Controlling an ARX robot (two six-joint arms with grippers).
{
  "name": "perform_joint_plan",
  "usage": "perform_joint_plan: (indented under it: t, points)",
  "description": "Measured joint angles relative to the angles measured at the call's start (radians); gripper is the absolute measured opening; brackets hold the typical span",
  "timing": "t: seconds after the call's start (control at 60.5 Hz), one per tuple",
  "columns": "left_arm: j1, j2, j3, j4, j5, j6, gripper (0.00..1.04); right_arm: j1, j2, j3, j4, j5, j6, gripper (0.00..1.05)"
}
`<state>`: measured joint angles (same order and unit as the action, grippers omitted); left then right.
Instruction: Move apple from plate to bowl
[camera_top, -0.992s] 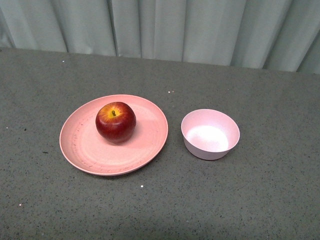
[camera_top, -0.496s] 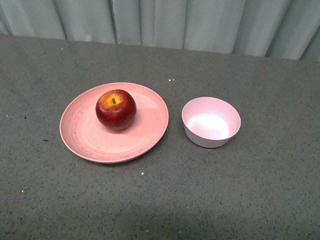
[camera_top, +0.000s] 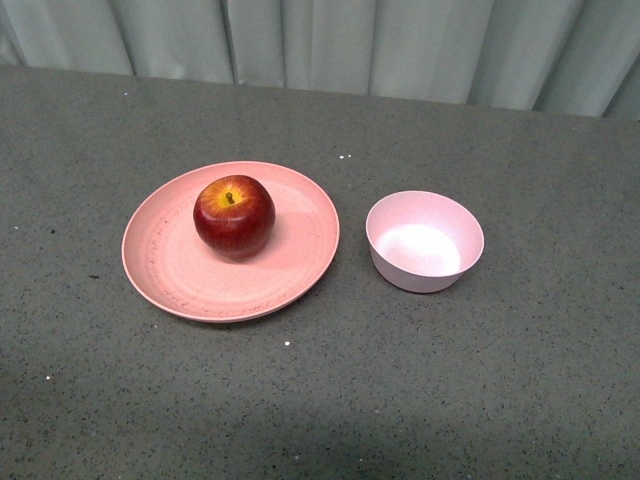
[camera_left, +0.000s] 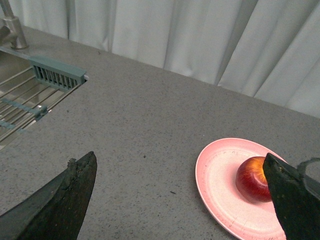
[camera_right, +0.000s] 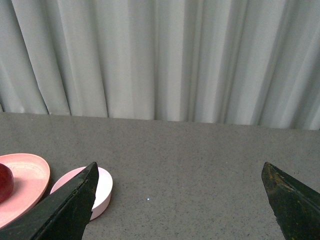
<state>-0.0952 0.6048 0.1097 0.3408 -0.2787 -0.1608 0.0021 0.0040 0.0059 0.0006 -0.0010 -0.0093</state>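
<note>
Apple (camera_top: 234, 216) sits stem-up on the plate (camera_top: 170, 285), untouched; the bowl (camera_top: 415, 275) stands empty just beside the plate (apart, not touching), so the carry looks short; left end effector (camera_left: 177, 200) and right end effector (camera_right: 180, 207) both gape wide, gripping nothing, seemingly readied for the apple; the tabletop (camera_top: 450, 380) is speckled grey, with a sink (camera_left: 20, 110) set into it; a pale pleated curtain (camera_top: 400, 45) hangs behind.

A grey speckled countertop (camera_top: 320, 400) with an inset steel sink (camera_left: 20, 107) meets pale pleated curtains (camera_top: 400, 45) behind.
</note>
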Motion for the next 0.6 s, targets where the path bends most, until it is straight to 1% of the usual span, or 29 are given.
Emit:
perform_joint_plan:
  t: [0.116,0.215,0.314,0.413,0.496,0.595]
  points:
    - [-0.040,0.380,0.097,0.290,0.080,-0.011,0.98,0.000,0.000,0.000,0.000,0.000,0.000,0.95]
    - [-0.063,0.647,0.200,0.437,0.126,-0.011,0.98,0.000,0.000,0.000,0.000,0.000,0.000,0.95]
    - [-0.080,0.879,0.327,0.453,0.141,-0.019,0.98,0.000,0.000,0.000,0.000,0.000,0.000,0.95]
    - [-0.119,1.124,0.480,0.429,0.154,-0.011,0.98,0.000,0.000,0.000,0.000,0.000,0.000,0.95]
    - [-0.143,1.206,0.547,0.420,0.174,-0.005,0.98,0.000,0.000,0.000,0.000,0.000,0.000,0.95]
    - [-0.171,1.295,0.640,0.389,0.171,0.003,0.98,0.000,0.000,0.000,0.000,0.000,0.000,0.95]
